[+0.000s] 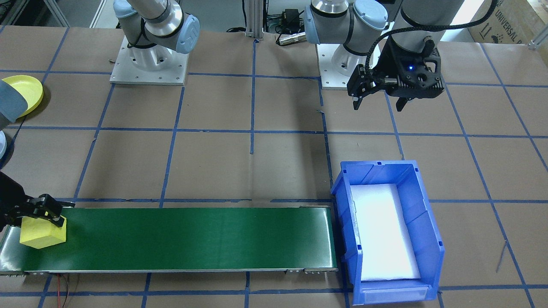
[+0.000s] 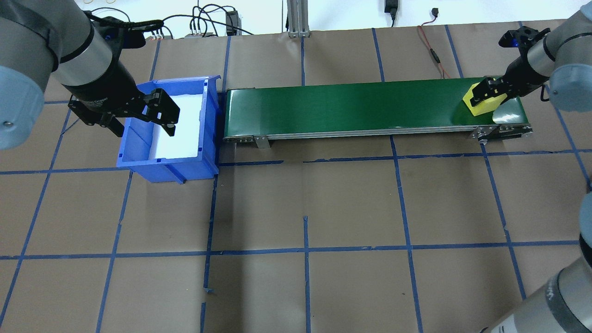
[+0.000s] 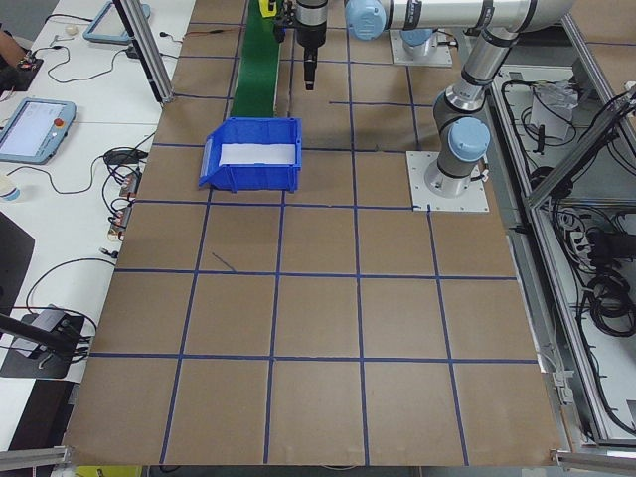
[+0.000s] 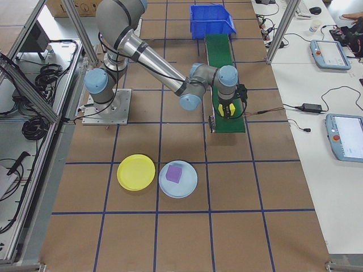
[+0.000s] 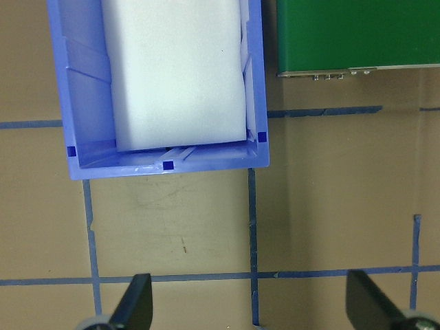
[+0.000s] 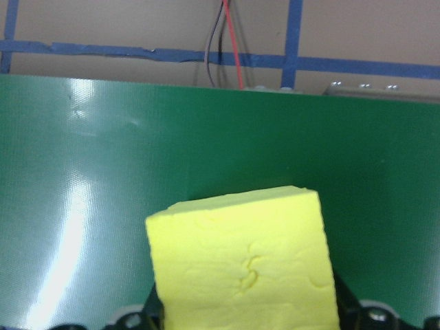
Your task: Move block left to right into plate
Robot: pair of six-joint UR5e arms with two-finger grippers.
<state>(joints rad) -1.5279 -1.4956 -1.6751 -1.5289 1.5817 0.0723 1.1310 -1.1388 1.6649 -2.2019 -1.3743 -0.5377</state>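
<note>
Right gripper [image 1: 40, 216]: jaws clamped on yellow block [image 1: 43, 233], at end of green conveyor belt [image 1: 192, 237]. Yellow plate [image 4: 136, 172] on desk [image 2: 296, 208], well apart from those jaws, toward robot base, beside light-blue plate [image 4: 178, 179] carrying purple block [image 4: 173, 174]. Left gripper [image 1: 379, 100]: jaws apart, empty, raised near blue bin [image 1: 424, 226].

Only one print can be read: "UNIVERSAL R", cut off by the frame edge, on the cardboard box [image 1: 507, 21] at the surface's far corner.
</note>
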